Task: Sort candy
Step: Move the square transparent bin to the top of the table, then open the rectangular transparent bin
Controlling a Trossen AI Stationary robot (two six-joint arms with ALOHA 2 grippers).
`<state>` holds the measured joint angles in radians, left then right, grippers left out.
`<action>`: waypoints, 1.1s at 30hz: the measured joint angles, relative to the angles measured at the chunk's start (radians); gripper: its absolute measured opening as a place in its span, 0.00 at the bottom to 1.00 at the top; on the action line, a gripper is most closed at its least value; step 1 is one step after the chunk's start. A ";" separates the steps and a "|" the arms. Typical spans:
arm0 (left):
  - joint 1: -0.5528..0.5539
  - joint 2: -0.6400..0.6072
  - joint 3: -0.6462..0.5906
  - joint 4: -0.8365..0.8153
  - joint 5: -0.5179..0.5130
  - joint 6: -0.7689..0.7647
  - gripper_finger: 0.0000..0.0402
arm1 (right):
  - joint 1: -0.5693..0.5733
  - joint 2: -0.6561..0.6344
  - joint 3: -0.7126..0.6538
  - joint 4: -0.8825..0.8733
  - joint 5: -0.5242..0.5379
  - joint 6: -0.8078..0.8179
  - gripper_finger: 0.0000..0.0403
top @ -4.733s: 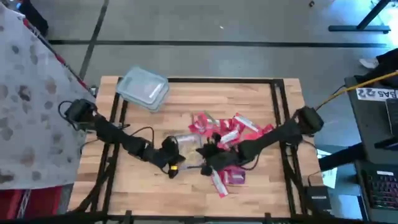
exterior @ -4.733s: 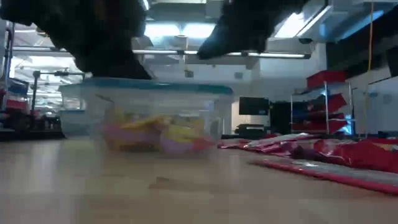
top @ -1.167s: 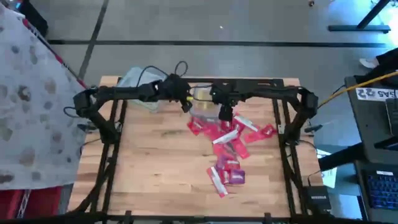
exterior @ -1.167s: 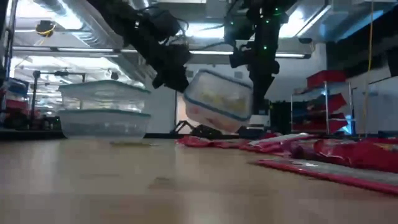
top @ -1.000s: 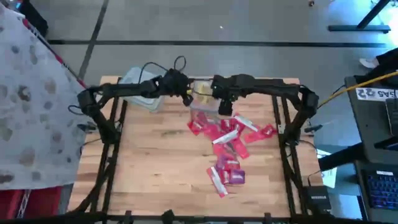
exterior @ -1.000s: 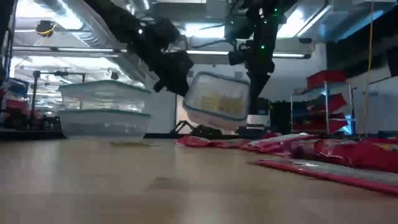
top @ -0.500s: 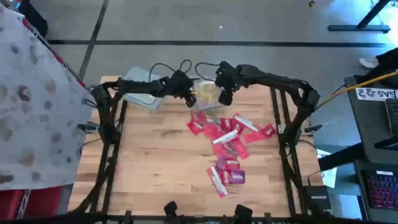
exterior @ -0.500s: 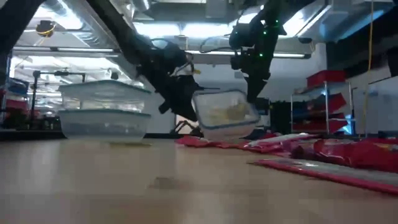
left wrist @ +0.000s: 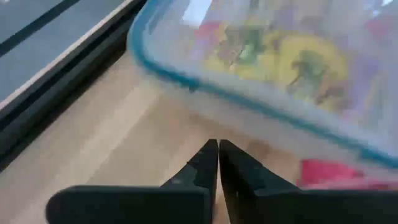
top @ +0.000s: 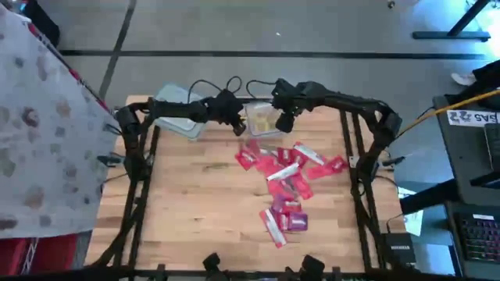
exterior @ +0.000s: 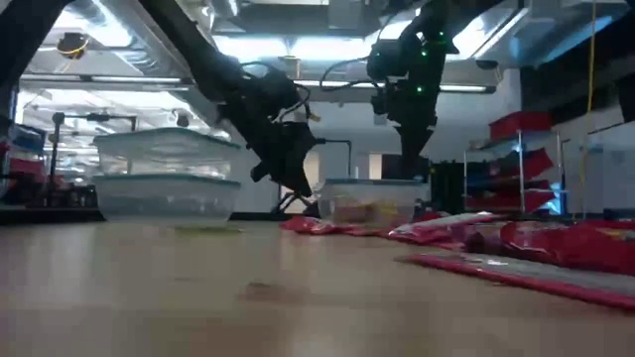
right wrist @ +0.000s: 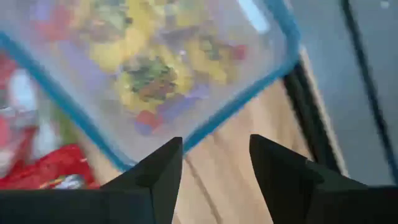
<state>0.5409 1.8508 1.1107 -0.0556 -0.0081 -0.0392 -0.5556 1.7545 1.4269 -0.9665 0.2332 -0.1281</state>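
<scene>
A clear tub point(top: 262, 119) with a blue rim holds yellow candy pieces. It stands level on the table near the far edge point(exterior: 372, 198). My left gripper point(top: 239, 125) is shut, its tips low at the tub's left wall point(left wrist: 218, 146). My right gripper point(top: 283, 121) stands open at the tub's right side, above its rim point(exterior: 409, 164). Red candy packets point(top: 285, 168) lie spread on the wood nearer than the tub, with magenta ones point(top: 293, 220) closer still. My left gripper's shut tips point slanting down at the foot of the tub's left wall point(left wrist: 249, 127), under the blue rim; I cannot tell whether they touch it. My right gripper's open fingers point(right wrist: 168, 162) point down on either side of the rim near a corner point(right wrist: 208, 130); I cannot tell whether they touch.
Two more clear tubs point(top: 180, 109) are stacked at the far left point(exterior: 164, 178). Black frame rails point(top: 355, 140) run along the table's sides and far edge. Bare wood point(top: 195, 195) lies left of the packets and toward the near edge.
The tub hung tilted above the table between my two grippers; it has come down and now stands level on the wood near the far edge. My left gripper has sunk with it. My right gripper has swung a little toward the far edge.
</scene>
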 joint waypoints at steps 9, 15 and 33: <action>-0.125 -0.218 0.000 -0.133 -0.040 0.038 0.00 | 0.107 -0.108 -0.001 -0.053 0.012 0.066 0.43; -0.379 -0.362 -0.006 -0.399 -0.173 0.024 0.00 | 0.356 -0.210 -0.001 -0.029 0.018 0.162 0.43; -0.681 -0.512 -0.007 -0.960 -0.539 -0.114 0.05 | 0.951 -0.137 -0.002 0.156 0.317 0.391 0.43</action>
<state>-0.1397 1.3388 1.1034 -1.0153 -0.5474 -0.1528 0.3958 1.6173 1.4250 -0.8105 0.5499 0.2627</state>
